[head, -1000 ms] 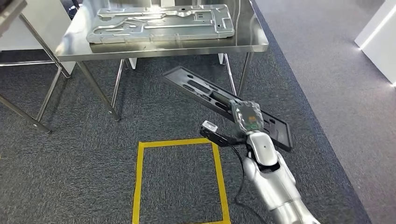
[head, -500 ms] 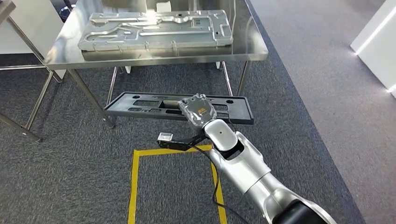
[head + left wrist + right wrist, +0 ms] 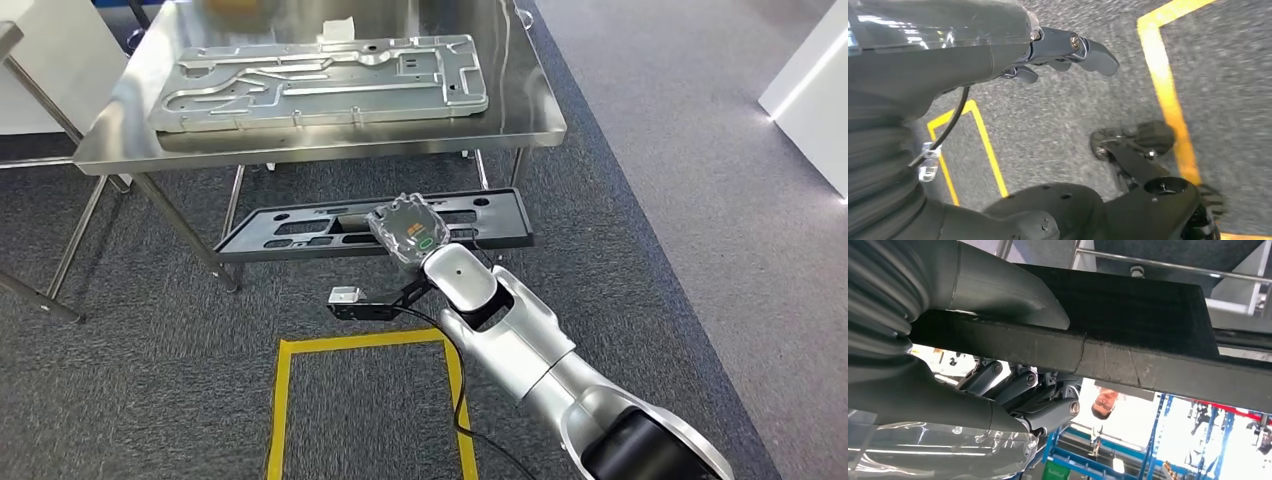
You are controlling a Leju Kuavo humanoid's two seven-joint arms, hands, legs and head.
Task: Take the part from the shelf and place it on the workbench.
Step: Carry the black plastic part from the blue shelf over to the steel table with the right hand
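Black plastic part [image 3: 300,228], long and flat with cut-out holes, is held by the right hand [image 3: 408,230] in the air, lower than the shiny steel workbench [image 3: 520,105] and just in front of it. From the right wrist view, the thumb [image 3: 998,292] lies on one face of the part [image 3: 1128,320] and the dark fingers [image 3: 1048,412] sit on the other face, so the hand is clamped on it. A big silver metal panel [image 3: 320,80] lies flat on the workbench. The left hand [image 3: 1068,47] hangs over grey carpet [image 3: 680,200] with yellow tape [image 3: 350,345]; its fingers look open and hold nothing, though the picture is blurry.
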